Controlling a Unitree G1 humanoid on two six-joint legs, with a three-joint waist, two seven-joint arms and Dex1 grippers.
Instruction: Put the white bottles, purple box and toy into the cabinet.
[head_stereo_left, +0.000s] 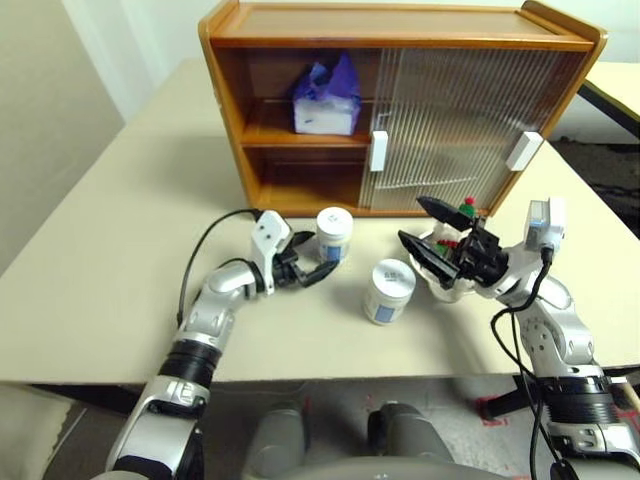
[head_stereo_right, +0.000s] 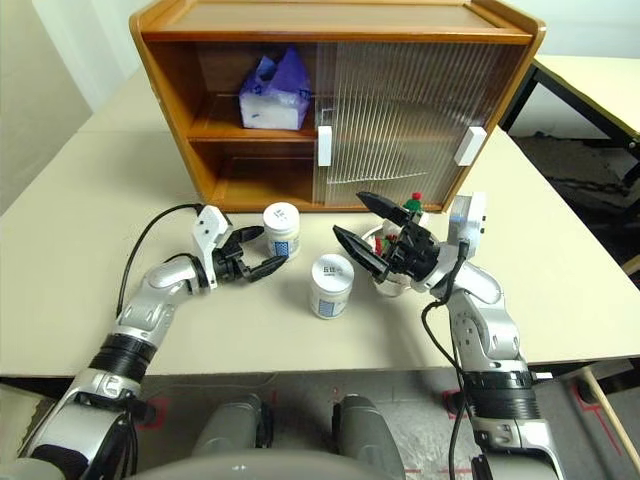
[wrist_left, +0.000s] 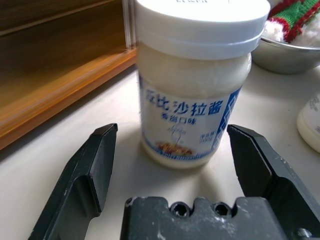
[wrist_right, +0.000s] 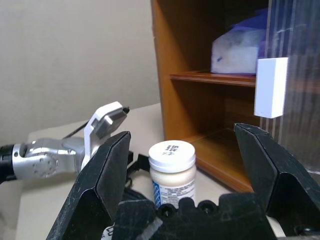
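Open wooden cabinet (head_stereo_left: 300, 190) already holds the purple box (head_stereo_left: 327, 100); the left gripper (head_stereo_left: 305, 262), jaws spread and empty, faces a white bottle (head_stereo_left: 334, 233). Best practice: centre, advance, then squeeze below the lid.

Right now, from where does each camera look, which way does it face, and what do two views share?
Head views: forward and down over the table at the cabinet; both arms show.
Left wrist view: along the open left gripper at a white bottle.
Right wrist view: along the open right gripper toward the cabinet's shelves.
Shared: both wrist views show that bottle.
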